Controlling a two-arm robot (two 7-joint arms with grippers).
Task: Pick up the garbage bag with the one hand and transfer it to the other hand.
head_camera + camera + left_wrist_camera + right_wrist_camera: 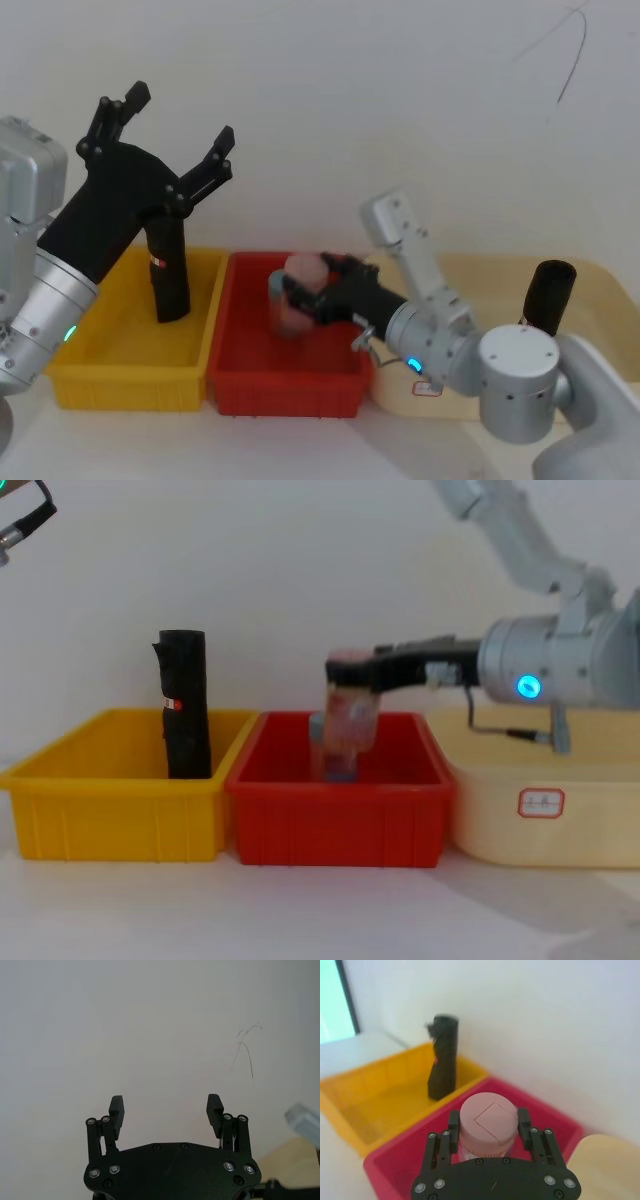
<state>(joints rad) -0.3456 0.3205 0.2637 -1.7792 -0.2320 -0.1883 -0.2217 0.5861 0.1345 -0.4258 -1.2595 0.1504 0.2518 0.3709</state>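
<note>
Black plastic first: where is the garbage bag (168, 280) entered? (Checker)

It is entered upright in the yellow bin (90, 375), at the back. It is touched by no gripper. (Keeper)

How are the grippers listed? (Checker)

The left gripper (180, 118) is listed as raised above the yellow bin, higher than the bag's top, with the jaws spread wide and nothing held between them. The right gripper (488, 1125) is listed over the red bin (285, 385), with its jaws closed on a pink-capped bottle (350, 720). (Keeper)

Which step is recorded as in hand? (Checker)

The pick-up is judged not yet begun, since the bag is not grasped. For the next move, the left gripper would likely need to be lowered and turned so that the roll is taken between its fingers. The bottle would have to be let go before the bag could be received by the right gripper. (Keeper)

What counts are entered? (Checker)

Three bins are counted: one yellow, one red and one cream bin (470, 275). Two black rolls are counted, the second black roll (550, 292) standing in the cream bin. Two bottles and two grippers are counted. (Keeper)
</note>
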